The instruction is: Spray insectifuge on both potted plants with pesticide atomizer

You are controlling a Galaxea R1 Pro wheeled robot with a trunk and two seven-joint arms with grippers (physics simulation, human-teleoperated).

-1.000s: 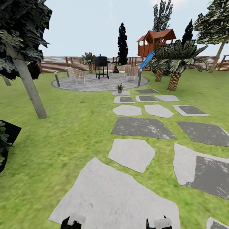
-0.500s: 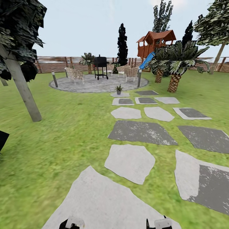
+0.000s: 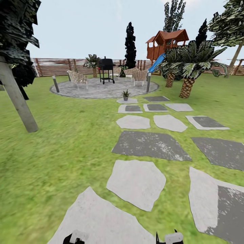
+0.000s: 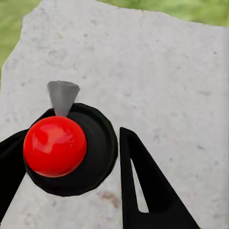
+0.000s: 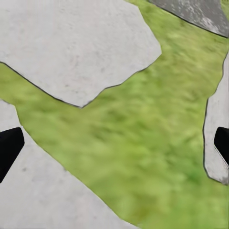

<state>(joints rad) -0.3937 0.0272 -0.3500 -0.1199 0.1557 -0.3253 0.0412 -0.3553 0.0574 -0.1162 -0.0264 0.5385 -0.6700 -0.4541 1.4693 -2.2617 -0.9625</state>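
In the left wrist view my left gripper (image 4: 71,162) is shut on the pesticide atomizer (image 4: 62,148), seen end-on as a round black body with a red knob and a small grey cone at its edge. Its black fingers (image 4: 143,191) flank the body over a pale stepping stone (image 4: 157,71). My right gripper (image 5: 114,143) is open and holds nothing, over grass and stone edges. Both wrists peek in at the bottom of the head view, left (image 3: 77,238) and right (image 3: 169,238). One potted plant (image 3: 125,95) stands far ahead on a stone by the round patio (image 3: 101,88).
Grey stepping stones (image 3: 149,145) lead across the lawn to the patio, which holds a black grill (image 3: 106,69) and wicker chairs (image 3: 78,78). A tree trunk (image 3: 17,101) stands at the left, palms (image 3: 186,73) at the right, and a wooden fence (image 3: 57,67) behind.
The whole head view has shifted: the camera rolled forward along the stones. The left trunk slid further left and the dark leafy object at the left edge left the picture.
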